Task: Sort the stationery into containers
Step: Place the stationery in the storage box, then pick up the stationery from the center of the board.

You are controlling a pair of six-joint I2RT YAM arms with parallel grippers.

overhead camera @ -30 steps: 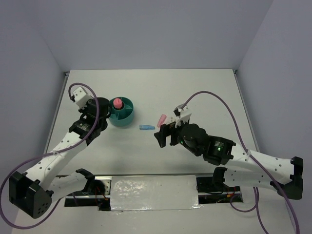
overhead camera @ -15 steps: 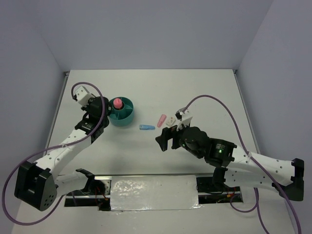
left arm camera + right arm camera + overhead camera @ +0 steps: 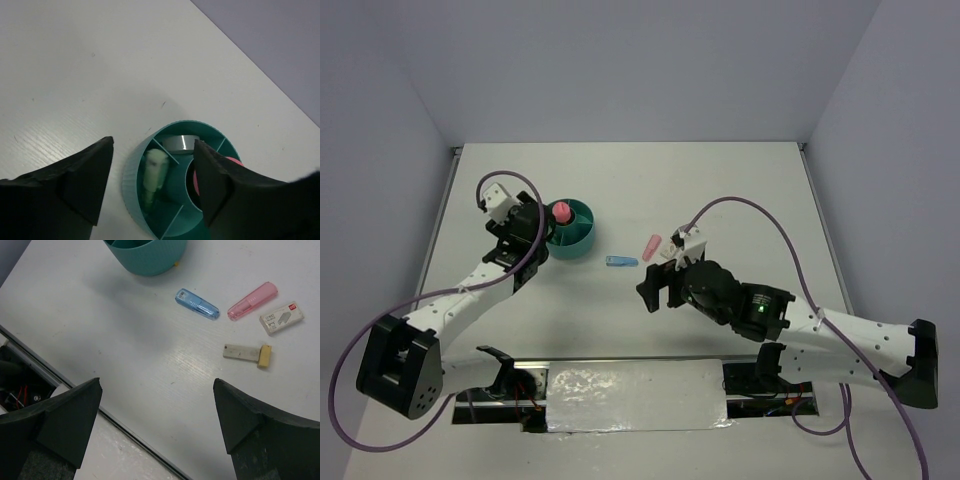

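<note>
The round teal container [image 3: 582, 242] stands at the left middle of the table. A pink cylinder [image 3: 560, 211] stands in its central cup. My left gripper [image 3: 544, 236] hangs open over the container's left rim. Directly under it, the left wrist view shows a blurred green piece [image 3: 155, 170] lying loose in a ring compartment, with a tape ring [image 3: 182, 143] in the compartment beside it. My right gripper [image 3: 651, 287] is open and empty above bare table. A blue piece [image 3: 196, 303], pink piece [image 3: 252, 300], white block [image 3: 281, 317] and beige piece [image 3: 247, 353] lie ahead of it.
The table's near edge, with a metal rail and wiring [image 3: 20, 385], runs just behind my right gripper [image 3: 157, 385]. The teal container [image 3: 150, 255] sits at the top of the right wrist view. Grey walls close the table on three sides.
My left gripper has swung right over the container and its jaws have opened. The right arm has drifted slightly toward the near edge, jaws still wide.
</note>
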